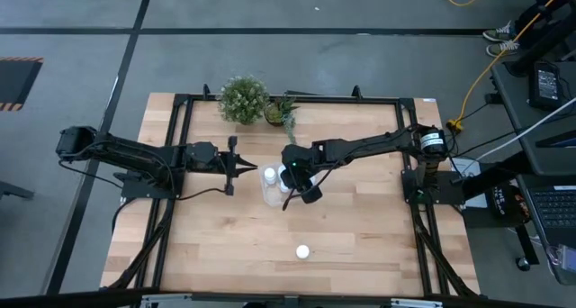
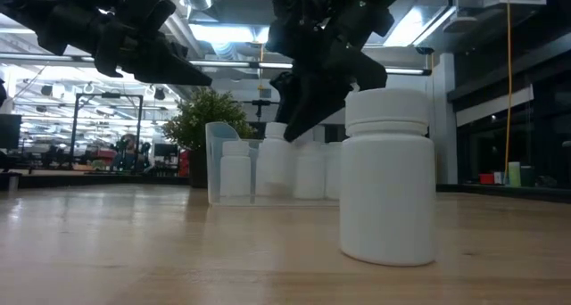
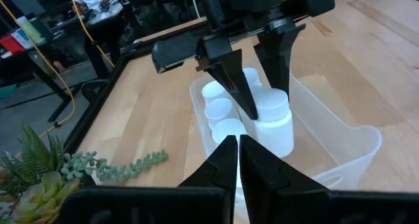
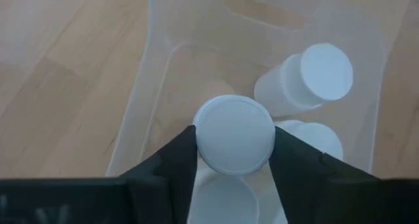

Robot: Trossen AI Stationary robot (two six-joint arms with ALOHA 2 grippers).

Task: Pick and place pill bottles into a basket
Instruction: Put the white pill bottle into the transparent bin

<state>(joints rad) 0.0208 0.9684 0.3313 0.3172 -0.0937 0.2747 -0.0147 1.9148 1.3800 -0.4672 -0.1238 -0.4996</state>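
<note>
**A:** Where is the right pincer (image 4: 234,160), and has it got anything?

**B:** It is over the clear plastic basket (image 1: 270,196), which sits near the middle of the desk (image 1: 360,227), a little toward the far edge. Its two dark fingers (image 4: 167,162) stand part-way open, one on either side of a pill bottle (image 4: 234,134), touching the white cap. I judge it is lowering that bottle upright into a free spot, so it lands standing next to the others and doesn't tip.

**A:** The others?

**B:** At least three more white bottles (image 3: 219,111) already stand in the basket, close together at one end. The held one (image 3: 273,122) is just beside them.

**A:** And the left pincer (image 1: 254,169)?

**B:** Shut, with nothing in it. It hovers just beside the basket's left end, pointed at it; probably waiting clear of the drop.

**A:** What do the bottles look like?

**B:** Small, plain white cylinders with a slightly wider white screw cap, no label that I can see. The basket is transparent, shallow, with rounded corners and a slot handle cut in its end wall.

**A:** Anything left out?

**B:** One lone bottle (image 1: 303,251) stands upright near the desk's front edge, well apart from the basket. The potted plant (image 1: 243,99) at the far edge plays no part.
</note>
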